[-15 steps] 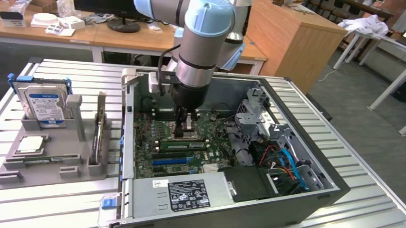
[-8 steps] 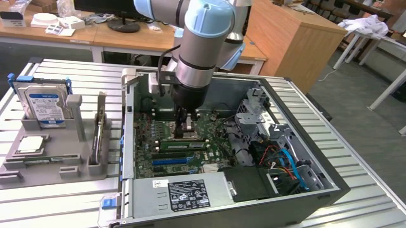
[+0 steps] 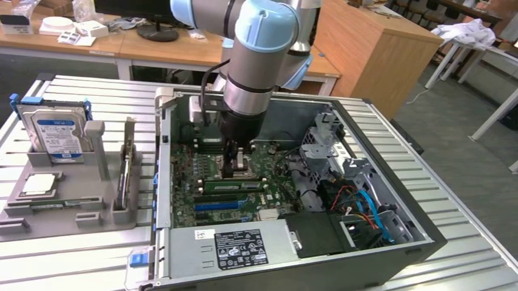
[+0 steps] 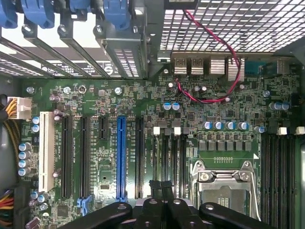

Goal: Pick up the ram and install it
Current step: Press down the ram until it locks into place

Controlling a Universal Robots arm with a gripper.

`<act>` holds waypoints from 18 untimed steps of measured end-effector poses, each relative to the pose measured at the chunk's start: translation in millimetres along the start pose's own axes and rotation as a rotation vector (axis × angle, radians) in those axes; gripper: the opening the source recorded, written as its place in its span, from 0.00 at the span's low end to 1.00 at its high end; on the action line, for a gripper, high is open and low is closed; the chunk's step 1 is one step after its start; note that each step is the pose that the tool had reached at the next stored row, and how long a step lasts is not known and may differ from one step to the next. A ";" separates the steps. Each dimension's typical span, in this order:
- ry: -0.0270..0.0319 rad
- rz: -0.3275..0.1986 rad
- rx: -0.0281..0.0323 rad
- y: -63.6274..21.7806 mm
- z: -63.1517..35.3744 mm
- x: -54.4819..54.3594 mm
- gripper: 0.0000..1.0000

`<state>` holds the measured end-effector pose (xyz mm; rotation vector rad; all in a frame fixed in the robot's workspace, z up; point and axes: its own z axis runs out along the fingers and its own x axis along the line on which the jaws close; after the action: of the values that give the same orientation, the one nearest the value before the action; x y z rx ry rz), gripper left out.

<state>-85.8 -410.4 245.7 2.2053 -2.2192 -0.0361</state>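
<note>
- Robot arm: grey and pale blue, comes down from the top centre of the exterior view into the open computer case.
- Gripper: black, just above the motherboard, left of centre in the exterior view. In the wrist view the gripper has its two fingers pressed together, with no gap and nothing between them.
- Ram: long, narrow green stick lying across the motherboard, directly under the gripper tip in the exterior view. It is set among the board's slots and not carried. Whether the tip touches it cannot be told.
- Memory slots: black, with white clips, running out from under the closed fingers in the wrist view.
- Processor socket: silver metal frame, just beside those slots.
- Blue expansion slot: long, standing among black slots on the board.
- Power supply: grey box with a black label, lower centre of the exterior view.
- Grey parts tray: on the table on the exterior view's left, outside the case.
- Hard drive: blue-labelled, upright in the tray, upper left of the exterior view.
- Processor chip: square and silver, flat in the tray below the hard drive.
</note>
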 end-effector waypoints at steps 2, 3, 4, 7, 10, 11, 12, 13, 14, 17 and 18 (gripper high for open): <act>0.0002 0.000 0.0000 0.0 0.6 0.2 0.11; 0.0002 0.000 -0.0001 0.0 0.6 0.2 0.11; 0.0001 0.000 -0.0001 0.0 0.6 0.2 0.11; 0.0001 0.000 0.0000 -0.1 0.8 0.1 0.11; -0.0001 0.000 0.0000 -0.1 2.5 0.1 0.11; 0.0000 0.000 0.0000 -0.1 3.3 0.1 0.11; 0.0000 0.000 0.0000 -0.1 4.1 0.2 0.11; -0.0001 0.000 0.0000 -0.2 4.9 0.2 0.11; 0.0000 0.000 0.0000 -0.2 5.6 0.2 0.11; 0.0000 0.000 0.0000 -0.2 7.3 0.2 0.11; 0.0000 0.000 0.0000 -0.2 7.8 0.2 0.11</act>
<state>-85.8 -410.6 237.9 2.2053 -2.2191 -0.0360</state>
